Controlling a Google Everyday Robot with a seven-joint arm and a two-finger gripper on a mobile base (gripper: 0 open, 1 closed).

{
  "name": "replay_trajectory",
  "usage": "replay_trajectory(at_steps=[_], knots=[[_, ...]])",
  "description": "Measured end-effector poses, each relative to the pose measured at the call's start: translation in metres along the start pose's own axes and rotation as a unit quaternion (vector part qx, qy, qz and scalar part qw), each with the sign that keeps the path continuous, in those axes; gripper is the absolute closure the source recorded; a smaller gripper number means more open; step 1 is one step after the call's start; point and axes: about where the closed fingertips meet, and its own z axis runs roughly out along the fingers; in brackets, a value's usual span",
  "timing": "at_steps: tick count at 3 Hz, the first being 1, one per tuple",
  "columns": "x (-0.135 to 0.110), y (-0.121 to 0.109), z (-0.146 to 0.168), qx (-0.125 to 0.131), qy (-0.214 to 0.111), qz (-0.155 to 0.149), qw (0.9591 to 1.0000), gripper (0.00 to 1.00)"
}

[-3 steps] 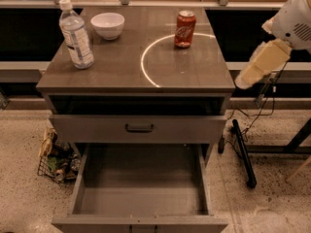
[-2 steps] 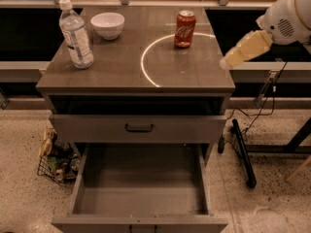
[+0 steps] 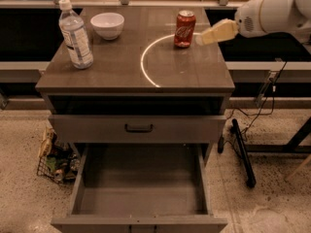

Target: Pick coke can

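The coke can (image 3: 184,29) is red-orange with white script and a silver top. It stands upright at the back right of the brown cabinet top (image 3: 126,72). My gripper (image 3: 200,38), with cream-coloured fingers, reaches in from the right at the end of a white arm (image 3: 272,13). Its tip is just right of the can, very close to it, at about can-top height.
A clear plastic water bottle (image 3: 75,33) stands at the left, a white bowl (image 3: 107,24) beside it. A bright arc of light (image 3: 148,57) lies on the top. The bottom drawer (image 3: 141,188) is pulled open below. A wire basket (image 3: 56,159) sits on the floor at left.
The gripper has come from beside the cabinet's right edge and moved left over the top, ending next to the coke can. The can, bottle and bowl have not moved.
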Motion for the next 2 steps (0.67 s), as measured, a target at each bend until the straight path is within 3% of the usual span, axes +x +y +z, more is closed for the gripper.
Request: replay_trajectory(at_steps=[1, 2], knots=[[-0.015, -0.034, 0.048, 0.024, -0.056, 0.007, 0.9981, 0.00], [-0.028, -0.070, 0.101, 0.029, -0.100, 0.024, 0.9943, 0.00]])
